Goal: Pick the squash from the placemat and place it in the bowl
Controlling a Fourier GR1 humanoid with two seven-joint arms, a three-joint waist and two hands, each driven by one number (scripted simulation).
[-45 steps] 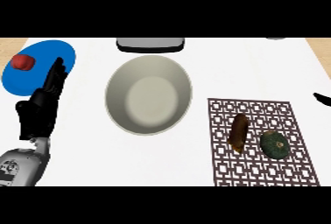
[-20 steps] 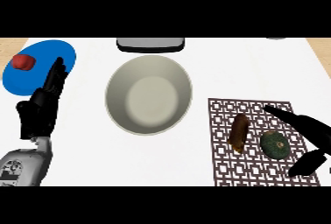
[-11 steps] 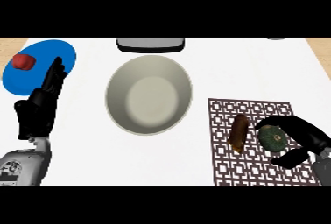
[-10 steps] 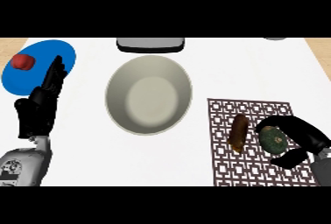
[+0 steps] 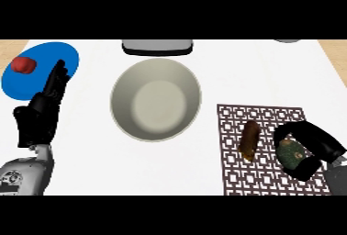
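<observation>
A dark green, mottled squash (image 5: 291, 153) lies on the right side of the brown patterned placemat (image 5: 234, 176). My right hand (image 5: 317, 138) comes in from the right edge and curls round it, fingers arching over its far side and thumb at its near side. The squash still rests on the mat. The large beige bowl (image 5: 120, 87) stands at the counter's middle, left of the mat, with nothing in it. My left hand (image 5: 39, 114) rests open at the left edge, fingers up.
A brown elongated vegetable (image 5: 249, 140) lies on the placemat just left of the squash. A blue plate (image 5: 65, 53) with a small red item (image 5: 24, 64) sits at the far left. A grey object (image 5: 157, 47) stands behind the bowl.
My right hand came in from the right edge, moved over the placemat and curled round the squash. Squash, bowl and left hand stayed where they were.
</observation>
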